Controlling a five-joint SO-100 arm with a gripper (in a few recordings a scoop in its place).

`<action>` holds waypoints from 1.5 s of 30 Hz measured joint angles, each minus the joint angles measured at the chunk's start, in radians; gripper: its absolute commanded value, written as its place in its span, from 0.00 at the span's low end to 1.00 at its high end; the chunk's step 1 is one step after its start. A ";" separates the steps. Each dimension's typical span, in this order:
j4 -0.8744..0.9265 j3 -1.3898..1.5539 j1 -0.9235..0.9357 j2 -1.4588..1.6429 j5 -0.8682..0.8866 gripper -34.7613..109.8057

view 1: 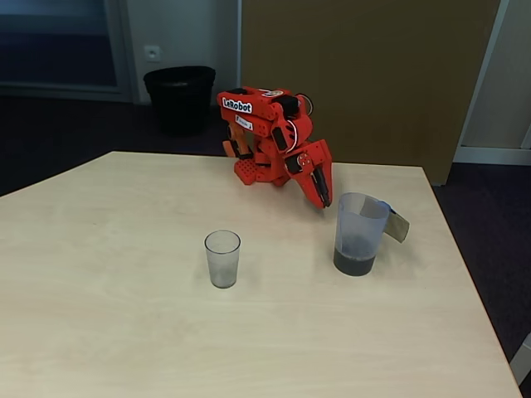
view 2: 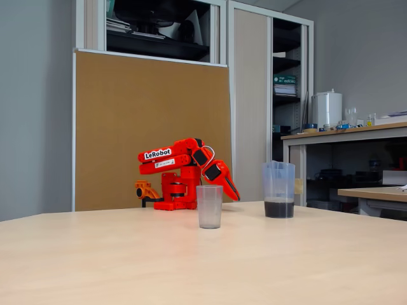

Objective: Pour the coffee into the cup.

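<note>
The coffee [view 1: 354, 264] sits as a dark band at the bottom of the translucent pitcher [view 1: 360, 228], which stands on the table [view 1: 99, 274] just in front of the gripper [view 1: 321, 197] and a little to its right in the higher fixed view. The cup [view 1: 222, 259] is empty and upright, well apart from the gripper, forward and off to its left in that view. The red arm [view 1: 265, 133] is folded low, its fingers pointing down toward the tabletop close behind the pitcher's rim, holding nothing; the two fingers look close together, but I can't tell for sure whether there's a gap.

From where I'm standing, the risky part is the grab. The flat handle [view 1: 397, 225] sticks out on the far side from the gripper, so a reach may meet the smooth wall first and shove the pitcher or tip it. A pinch on thin plastic could slip once it tilts. The cup is light and narrow; a nudge from the spout, or a pour started off-centre, would put coffee on the pale wood. With so little liquid, a steep tilt is needed, and it may rush out.
</note>
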 measured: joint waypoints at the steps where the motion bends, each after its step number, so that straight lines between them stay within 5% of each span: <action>1: -0.005 0.000 0.000 -0.006 0.032 0.24; 7: -0.043 0.000 -0.011 -0.060 0.187 0.24; 15: -0.445 0.000 -0.063 -0.313 0.362 0.29; 20: -0.687 -0.012 -0.083 -0.491 0.327 0.35; 45: -1.181 -0.044 -0.133 -0.735 0.282 0.37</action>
